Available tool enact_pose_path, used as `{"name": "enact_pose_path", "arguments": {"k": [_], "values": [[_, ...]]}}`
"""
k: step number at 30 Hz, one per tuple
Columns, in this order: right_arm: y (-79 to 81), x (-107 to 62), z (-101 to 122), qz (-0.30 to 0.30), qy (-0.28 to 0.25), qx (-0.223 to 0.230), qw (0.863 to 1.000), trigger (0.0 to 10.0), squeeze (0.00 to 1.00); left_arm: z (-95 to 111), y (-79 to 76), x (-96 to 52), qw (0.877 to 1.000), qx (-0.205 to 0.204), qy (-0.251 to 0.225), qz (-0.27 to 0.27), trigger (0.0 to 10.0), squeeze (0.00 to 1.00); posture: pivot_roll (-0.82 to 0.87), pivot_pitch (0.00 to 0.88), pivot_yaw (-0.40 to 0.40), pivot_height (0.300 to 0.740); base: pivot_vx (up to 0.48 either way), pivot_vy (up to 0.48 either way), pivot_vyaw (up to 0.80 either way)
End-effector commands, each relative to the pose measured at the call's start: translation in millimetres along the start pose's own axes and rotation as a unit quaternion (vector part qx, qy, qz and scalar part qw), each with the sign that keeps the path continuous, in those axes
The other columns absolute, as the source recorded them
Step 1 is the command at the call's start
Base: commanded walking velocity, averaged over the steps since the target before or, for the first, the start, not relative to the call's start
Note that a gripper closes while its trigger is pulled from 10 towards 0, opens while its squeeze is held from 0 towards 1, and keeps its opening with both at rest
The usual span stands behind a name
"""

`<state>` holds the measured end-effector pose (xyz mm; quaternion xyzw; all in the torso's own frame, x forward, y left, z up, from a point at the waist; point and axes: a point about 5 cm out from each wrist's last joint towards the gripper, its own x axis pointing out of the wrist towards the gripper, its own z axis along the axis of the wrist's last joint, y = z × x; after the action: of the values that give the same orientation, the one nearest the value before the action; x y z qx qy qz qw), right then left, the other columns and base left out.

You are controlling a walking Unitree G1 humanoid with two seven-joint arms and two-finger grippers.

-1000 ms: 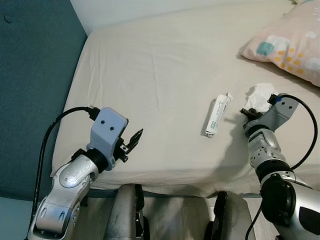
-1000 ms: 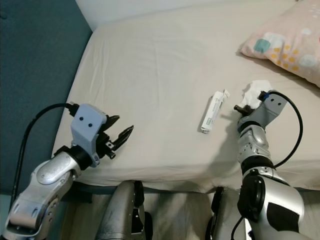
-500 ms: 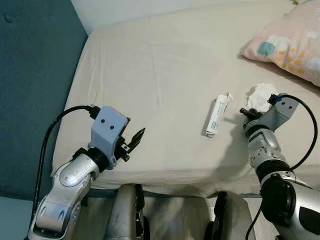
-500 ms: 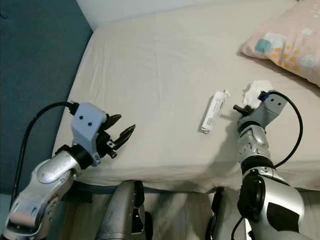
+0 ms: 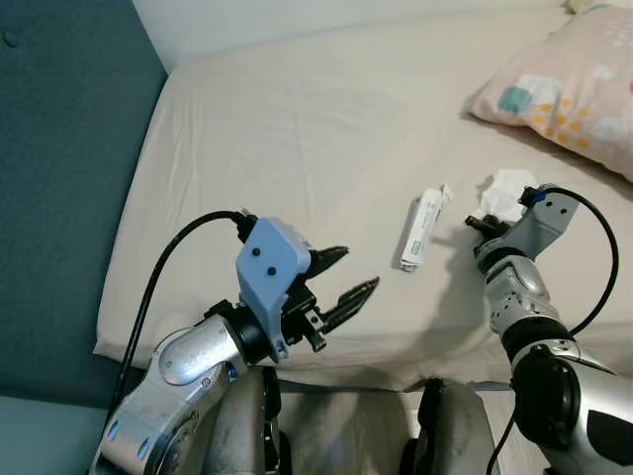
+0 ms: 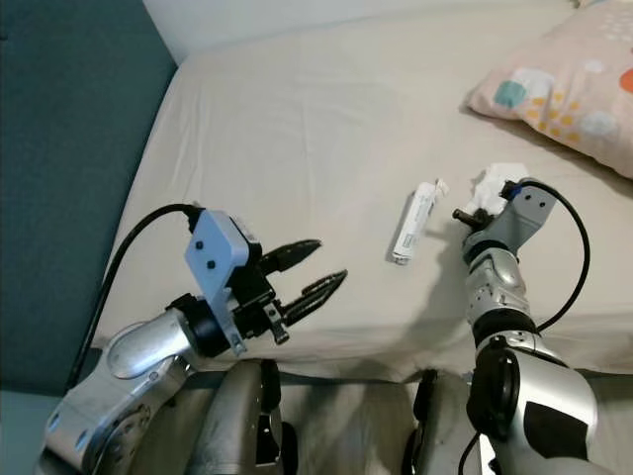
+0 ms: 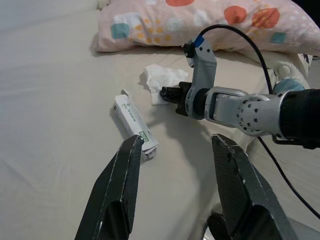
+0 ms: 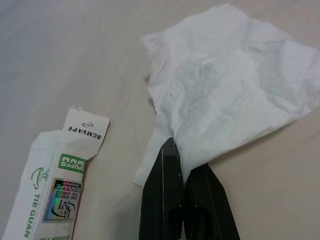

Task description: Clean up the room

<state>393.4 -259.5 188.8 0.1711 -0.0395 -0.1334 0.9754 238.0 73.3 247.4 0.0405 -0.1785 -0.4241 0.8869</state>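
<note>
A long white carton (image 5: 419,230) with green print lies on the beige bed sheet (image 5: 297,139). Just right of it is a crumpled white tissue (image 5: 502,192). My right gripper (image 5: 475,224) sits at the tissue's near edge. In the right wrist view (image 8: 182,156) its fingers are shut with the tissue's corner (image 8: 225,100) pinched between the tips. My left gripper (image 5: 358,267) hovers open over the bed's near part, left of the carton and apart from it. The left wrist view looks between its fingers (image 7: 120,190) at the carton (image 7: 134,124) and the tissue (image 7: 162,80).
A pink pillow (image 5: 564,79) with coloured dots lies at the bed's far right. A dark blue wall (image 5: 59,148) runs along the bed's left side. The bed's near edge (image 5: 396,356) runs just in front of my legs.
My left arm has swung right towards the carton, and its fingers have stayed open. The right gripper has stayed at the tissue.
</note>
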Motion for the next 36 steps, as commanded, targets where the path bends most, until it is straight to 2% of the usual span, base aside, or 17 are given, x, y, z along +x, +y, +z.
{"name": "enact_pose_path", "arguments": {"k": [1,7,10,17,19,20,22,24,25,28,32,33,34,35,36], "values": [[-2.1,-4.5,-15.6,0.0,0.025,-0.006,1.0,0.0,0.0,-3.5,1.0,-0.4,1.0,0.004,0.004,0.005,10.0,0.0,0.2,0.347,0.07,0.569,0.0,0.0,0.0],[2.4,-4.1,-15.6,0.009,0.023,-0.017,1.0,0.0,0.0,-8.8,13.5,2.0,0.999,0.013,0.011,0.05,10.0,0.0,0.16,0.324,0.05,0.569,0.0,0.0,0.0],[9.5,-2.4,-9.9,0.011,0.004,-0.008,1.0,0.0,0.0,-11.5,25.4,-1.8,0.996,0.019,0.005,0.086,10.0,0.0,0.1,0.289,0.035,0.569,0.0,0.0,0.0],[25.0,-2.3,-7.1,0.032,-0.024,0.012,0.999,0.0,0.0,-16.9,29.4,-5.3,0.994,0.015,0.005,0.105,10.0,0.0,0.07,0.273,0.018,0.569,0.0,0.0,0.0],[44.7,-5.0,-13.0,0.067,-0.029,0.025,0.997,0.0,0.0,-19.5,30.3,-7.0,0.993,0.013,0.004,0.116,10.0,0.0,0.05,0.256,0.006,0.569,0.0,0.0,0.0],[44.7,-5.0,-13.0,0.067,-0.029,0.025,0.997,0.0,0.0,-19.5,30.3,-7.0,0.993,0.013,0.004,0.116,10.0,0.0,0.05,0.256,0.006,0.569,0.0,0.0,0.0],[61.0,-8.7,-18.8,0.1,-0.031,0.025,0.994,0.0,0.0,-21.3,31.2,-8.5,0.992,0.011,0.004,0.126,10.0,0.0,0.05,0.256,0.006,0.569,0.0,0.0,0.0],[74.7,-14.5,-26.8,0.133,-0.032,0.007,0.991,0.0,0.0,-25.3,32.6,-10.3,0.991,0.013,0.009,0.135,10.0,0.0,0.03,0.241,-0.002,0.569,0.0,0.0,0.0],[74.7,-14.5,-26.8,0.133,-0.032,0.007,0.991,0.0,0.0,-25.3,32.6,-10.3,0.991,0.013,0.009,0.135,10.0,0.0,0.03,0.241,-0.002,0.569,0.0,0.0,0.0],[99.4,-33.0,-40.9,0.22,-0.042,-0.05,0.973,0.0,0.0,-36.7,39.1,-17.5,0.985,0.027,0.027,0.169,10.0,0.0,0.02,0.219,-0.017,0.569,0.0,0.0,0.0],[106.6,-44.1,-46.5,0.257,-0.046,-0.072,0.963,0.0,0.0,-41.1,44.3,-21.7,0.98,0.029,0.03,0.196,10.0,0.0,0.01,0.202,-0.025,0.569,0.0,0.0,0.0],[108.9,-53.1,-49.3,0.276,-0.049,-0.087,0.956,0.0,0.0,-45.1,49.8,-26.1,0.974,0.033,0.04,0.221,10.0,0.0,0.01,0.192,-0.027,0.569,0.0,0.0,0.0],[110.1,-63.3,-51.9,0.286,-0.05,-0.094,0.952,1.3,0.0,-49.9,56.3,-31.9,0.965,0.028,0.05,0.255,10.0,0.0,0.0,0.184,-0.03,0.569,0.0,0.0,0.0],[110.1,-63.3,-51.9,0.286,-0.05,-0.094,0.952,1.3,0.0,-49.9,56.3,-31.9,0.965,0.028,0.05,0.255,10.0,0.0,0.0,0.184,-0.03,0.569,0.0,0.0,0.0],[111.1,-70.7,-53.3,0.292,-0.049,-0.095,0.95,1.3,0.0,-53.3,60.5,-36.2,0.959,0.024,0.056,0.278,10.0,0.0,0.0,0.182,-0.03,0.569,0.0,0.0,0.0]]}}
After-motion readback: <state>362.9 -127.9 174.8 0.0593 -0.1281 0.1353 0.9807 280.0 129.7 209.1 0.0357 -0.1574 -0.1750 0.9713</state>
